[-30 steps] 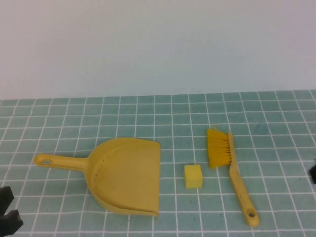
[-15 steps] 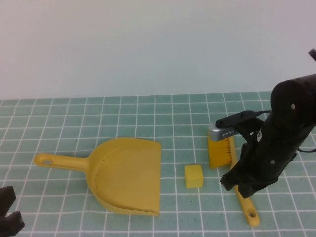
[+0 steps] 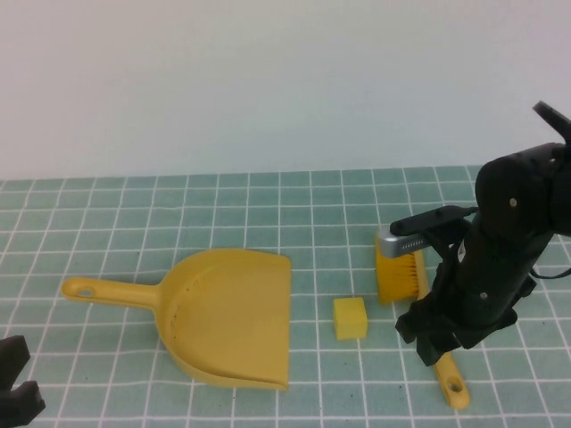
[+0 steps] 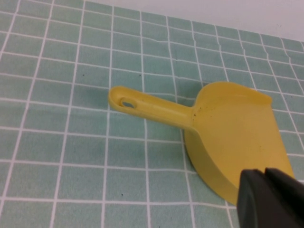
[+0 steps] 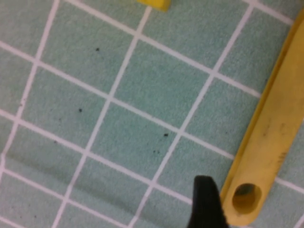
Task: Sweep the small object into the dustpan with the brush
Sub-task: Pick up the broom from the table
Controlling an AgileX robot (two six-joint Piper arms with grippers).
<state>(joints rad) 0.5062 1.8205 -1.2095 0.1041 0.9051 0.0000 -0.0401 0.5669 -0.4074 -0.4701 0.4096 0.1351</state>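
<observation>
A yellow dustpan (image 3: 229,317) lies on the green tiled table, its handle (image 3: 107,292) pointing left and its open mouth facing right. A small yellow cube (image 3: 351,317) sits just right of the mouth. The yellow brush lies right of the cube, bristles (image 3: 397,276) at the far end and handle tip (image 3: 454,389) at the near end. My right gripper (image 3: 436,346) hangs over the brush handle. In the right wrist view one black finger (image 5: 205,203) stands apart beside the handle's holed end (image 5: 247,197), so the jaws are open. My left gripper (image 3: 14,390) is shut at the near left corner, with the dustpan (image 4: 237,133) ahead of it.
A plain white wall (image 3: 285,80) rises behind the tiled table (image 3: 268,201). Bare tiles lie behind the dustpan and brush and along the near edge between the two arms.
My right arm has come in from the right and lowered over the brush handle, then shifted slightly towards the handle's near end. The dustpan, cube, brush and left gripper have not moved.
</observation>
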